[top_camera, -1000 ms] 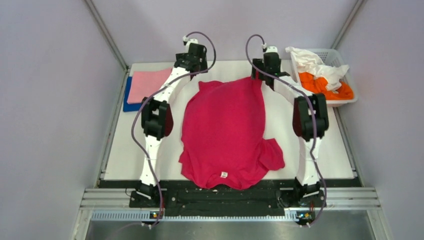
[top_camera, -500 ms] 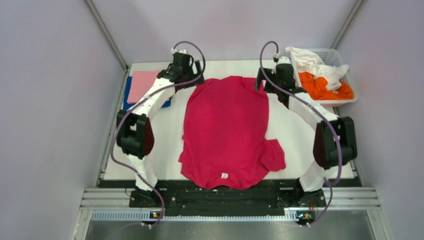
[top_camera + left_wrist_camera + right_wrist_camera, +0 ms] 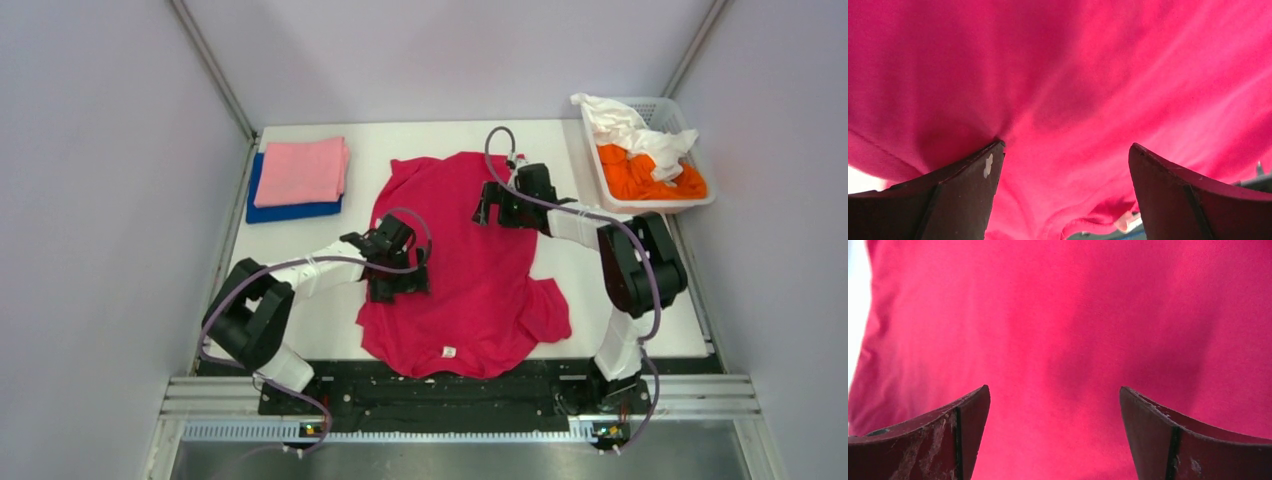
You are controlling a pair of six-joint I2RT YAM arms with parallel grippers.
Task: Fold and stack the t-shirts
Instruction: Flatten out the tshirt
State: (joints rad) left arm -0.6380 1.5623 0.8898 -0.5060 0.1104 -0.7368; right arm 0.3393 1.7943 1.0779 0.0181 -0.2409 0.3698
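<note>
1. At the far left of the table (image 3: pixel 300 310), we are seeing the light pink t-shirt (image 3: pixel 302 168) lying folded on the royal blue t-shirt (image 3: pixel 285 211), well apart from both arms.
2. Our left fingers (image 3: pixel 963 190) are spread wide, grasping nothing, low over the left side of the magenta-red t-shirt (image 3: pixel 460 240). We cannot tell whether they are touching it. Closing here could be pinching only the top layer, so the fold would be dragging crooked.
3. That shirt is lying spread in the middle of the table, its label end at the near edge. We are judging that a pull towards us could be sliding it off.
4. Our right fingers (image 3: pixel 928 440) are also released and empty, over the shirt's far right part.
5. The bunched sleeve (image 3: pixel 545 305) at the near right is risking getting trapped inside any fold.
6. At the far right, the orange t-shirt (image 3: pixel 650 172) and white t-shirt (image 3: pixel 630 125) are lying crumpled in the basket (image 3: pixel 706 200).
</note>
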